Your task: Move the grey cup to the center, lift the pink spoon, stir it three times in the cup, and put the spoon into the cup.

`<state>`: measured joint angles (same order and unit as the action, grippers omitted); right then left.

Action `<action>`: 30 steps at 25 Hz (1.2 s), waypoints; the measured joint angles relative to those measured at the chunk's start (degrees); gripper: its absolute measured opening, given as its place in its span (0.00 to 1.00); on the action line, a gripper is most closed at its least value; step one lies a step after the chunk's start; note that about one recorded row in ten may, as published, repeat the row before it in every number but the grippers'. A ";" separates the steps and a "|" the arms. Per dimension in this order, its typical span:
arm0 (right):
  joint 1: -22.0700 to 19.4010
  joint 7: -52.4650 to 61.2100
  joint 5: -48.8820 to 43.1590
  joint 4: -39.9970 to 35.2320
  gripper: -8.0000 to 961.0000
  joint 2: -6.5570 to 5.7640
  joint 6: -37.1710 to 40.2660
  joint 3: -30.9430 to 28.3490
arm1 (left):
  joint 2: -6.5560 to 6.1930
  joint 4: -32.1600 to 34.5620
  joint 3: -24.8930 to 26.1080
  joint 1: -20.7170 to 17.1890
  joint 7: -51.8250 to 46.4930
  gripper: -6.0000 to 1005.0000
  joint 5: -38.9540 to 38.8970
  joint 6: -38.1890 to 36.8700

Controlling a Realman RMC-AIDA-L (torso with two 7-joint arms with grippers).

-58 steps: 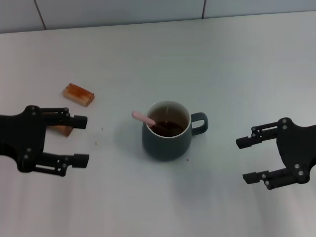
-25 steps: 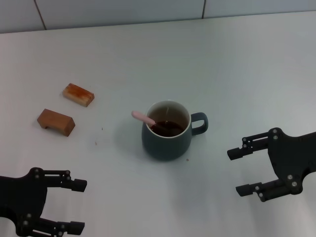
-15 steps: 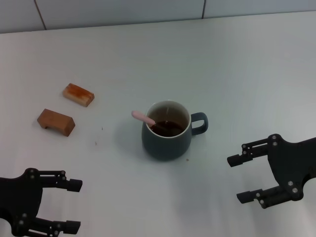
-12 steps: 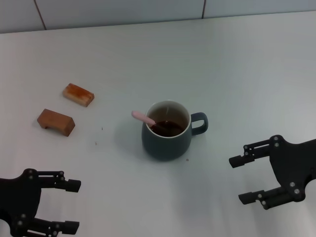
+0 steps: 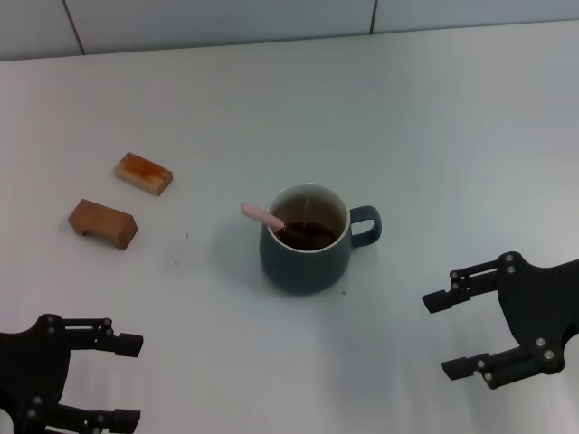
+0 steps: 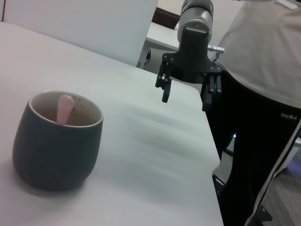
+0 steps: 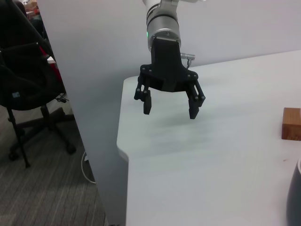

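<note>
We find the rounded dark blue-grey ceramic cup standing upright near the middle of the white table, loop handle toward the robot's right, dark liquid inside. The slim pink-handled spoon rests in it, its handle leaning over the rim on the left side. By our judgement the task is complete as things lie.

The left gripper sits low at the near left edge, fingers spread wide and holding nothing. The right gripper hovers at the near right, well apart from the cup, likewise wide open and empty.

Risks we note: the spoon handle overhangs the rim, so any arm sweep past the cup's left side could flick it out or splash the liquid. A right-arm move toward the centre could catch the handle loop and tip the cup.

Two brown rectangular blocks lie well to the left, apart from everything.

We can read no brand, label or writing on the task's things.
</note>
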<state>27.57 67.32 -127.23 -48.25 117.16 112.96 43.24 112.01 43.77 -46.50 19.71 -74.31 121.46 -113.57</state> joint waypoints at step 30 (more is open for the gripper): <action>0.11 -0.01 -0.16 0.00 0.72 0.35 -0.37 0.08 | -0.04 -0.42 0.00 -0.02 -0.57 0.84 -0.01 0.25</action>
<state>27.68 67.31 -127.39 -48.25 117.51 112.59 43.33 111.97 43.35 -46.49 19.69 -74.88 121.46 -113.32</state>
